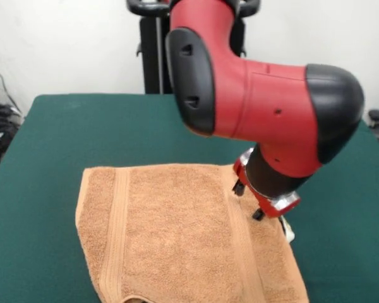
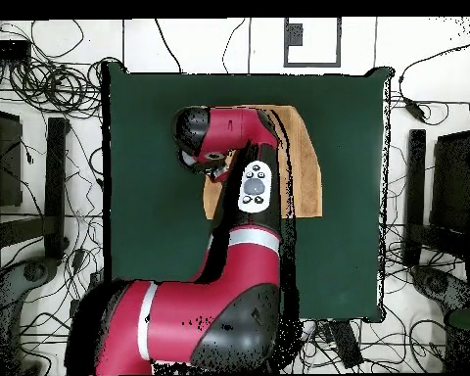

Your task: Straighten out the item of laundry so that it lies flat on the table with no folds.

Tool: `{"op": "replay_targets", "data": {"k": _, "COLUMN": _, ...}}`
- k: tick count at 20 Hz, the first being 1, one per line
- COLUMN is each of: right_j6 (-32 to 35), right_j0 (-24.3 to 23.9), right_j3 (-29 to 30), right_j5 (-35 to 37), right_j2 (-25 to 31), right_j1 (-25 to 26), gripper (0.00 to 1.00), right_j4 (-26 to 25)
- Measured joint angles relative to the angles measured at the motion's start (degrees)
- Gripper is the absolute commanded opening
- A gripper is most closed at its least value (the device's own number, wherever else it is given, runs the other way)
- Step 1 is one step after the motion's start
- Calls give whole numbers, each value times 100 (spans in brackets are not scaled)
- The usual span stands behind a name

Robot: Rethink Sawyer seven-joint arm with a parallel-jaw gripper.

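Orange-tan towel spread on green table; pincer low at towel's 3 o'clock edge, open.

A robotics lab is showing here; tangled cables are sprawling over the floor around a green felt table; dark equipment stands are flanking it under bare white walls
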Motion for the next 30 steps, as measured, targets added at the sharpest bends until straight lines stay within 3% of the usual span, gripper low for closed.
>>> {"op": "replay_targets", "data": {"k": 9, "right_j6": 0, "right_j0": 38, "right_j3": -121, "right_j5": -438, "right_j2": -114, "right_j1": 9, "gripper": 100, "right_j4": -69}}
{"op": "replay_targets", "data": {"k": 11, "right_j6": 1, "right_j0": -60, "right_j3": -42, "right_j5": -945, "right_j2": -44, "right_j1": -70, "gripper": 100, "right_j4": -99}}
{"op": "replay_targets", "data": {"k": 12, "right_j6": 1, "right_j0": -245, "right_j3": 143, "right_j5": -1730, "right_j2": 120, "right_j1": -216, "gripper": 100, "right_j4": -160}}
{"op": "replay_targets", "data": {"k": 16, "right_j6": 1, "right_j0": -684, "right_j3": 711, "right_j5": -3199, "right_j2": 447, "right_j1": -545, "gripper": 100, "right_j4": -345}}
{"op": "replay_targets", "data": {"k": 19, "right_j6": 1, "right_j0": -1024, "right_j3": 1291, "right_j5": -3862, "right_j2": 655, "right_j1": -890, "gripper": 100, "right_j4": -436}}
{"op": "replay_targets", "data": {"k": 25, "right_j6": 1, "right_j0": -1533, "right_j3": 2214, "right_j5": -4054, "right_j2": 890, "right_j1": -1517, "gripper": 100, "right_j4": -581}}
{"op": "replay_targets", "data": {"k": 30, "right_j6": 1, "right_j0": -1622, "right_j3": 2434, "right_j5": -4054, "right_j2": 981, "right_j1": -1712, "gripper": 100, "right_j4": -713}}
